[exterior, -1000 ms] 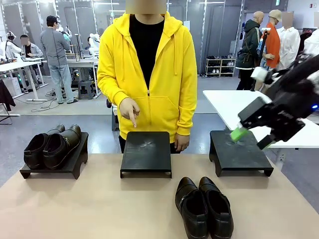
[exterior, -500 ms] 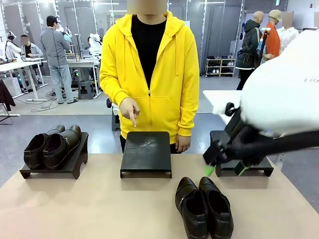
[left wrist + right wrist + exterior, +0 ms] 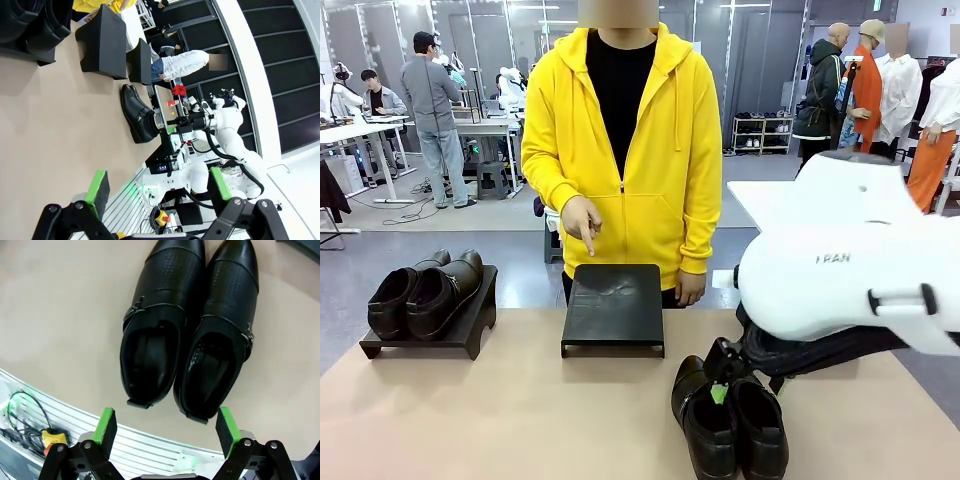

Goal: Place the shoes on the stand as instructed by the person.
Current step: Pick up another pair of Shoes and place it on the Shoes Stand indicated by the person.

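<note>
Above the shoes [image 3: 160, 300], right jaws wide.

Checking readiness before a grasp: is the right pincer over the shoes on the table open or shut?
Open: the right pincer holds its green pads wide apart, framing the shoes below.

Tan surface [image 3: 500, 420] with three black stands and two pairs of black shoes [image 3: 732, 445].
The left stand [image 3: 460, 325], the middle stand [image 3: 613, 308] and the right stand [image 3: 140, 62] are in one row at the far side. The shoes of one pair lie side by side directly on the near part, toes to the stands.
</note>
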Available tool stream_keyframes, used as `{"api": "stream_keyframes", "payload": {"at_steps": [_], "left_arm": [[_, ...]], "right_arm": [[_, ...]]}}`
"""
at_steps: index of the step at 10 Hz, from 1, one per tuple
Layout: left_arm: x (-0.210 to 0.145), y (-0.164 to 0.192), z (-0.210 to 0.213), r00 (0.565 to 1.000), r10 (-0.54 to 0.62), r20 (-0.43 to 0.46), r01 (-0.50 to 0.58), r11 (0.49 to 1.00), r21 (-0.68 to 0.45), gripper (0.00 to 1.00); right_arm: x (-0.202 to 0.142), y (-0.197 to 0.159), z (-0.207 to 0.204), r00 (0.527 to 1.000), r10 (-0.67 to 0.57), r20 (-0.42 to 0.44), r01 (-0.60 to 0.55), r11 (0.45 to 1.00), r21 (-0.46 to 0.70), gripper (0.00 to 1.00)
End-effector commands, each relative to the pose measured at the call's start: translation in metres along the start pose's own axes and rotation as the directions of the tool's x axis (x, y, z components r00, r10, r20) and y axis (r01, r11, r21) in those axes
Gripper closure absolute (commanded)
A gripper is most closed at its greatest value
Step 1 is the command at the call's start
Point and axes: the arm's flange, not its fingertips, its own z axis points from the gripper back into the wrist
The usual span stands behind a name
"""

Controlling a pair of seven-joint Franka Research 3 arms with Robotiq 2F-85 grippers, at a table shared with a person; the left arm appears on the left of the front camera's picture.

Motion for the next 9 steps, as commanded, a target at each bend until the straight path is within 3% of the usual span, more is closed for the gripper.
{"api": "stream_keyframes", "payload": {"at_steps": [1, 9], "left_arm": [[-0.001, -0.001, -0.001, 1.0, -0.018, 0.006, 0.018, 1.0, -0.02, 0.0], [-0.001, -0.001, -0.001, 1.0, -0.018, 0.006, 0.018, 1.0, -0.02, 0.0]], "right_arm": [[-0.005, 0.001, -0.024, 0.999, -0.015, 0.028, 0.016, 0.998, -0.056, 0.0], [0.008, -0.004, -0.083, 0.994, -0.104, 0.022, 0.106, 0.99, -0.089, 0.0]]}}
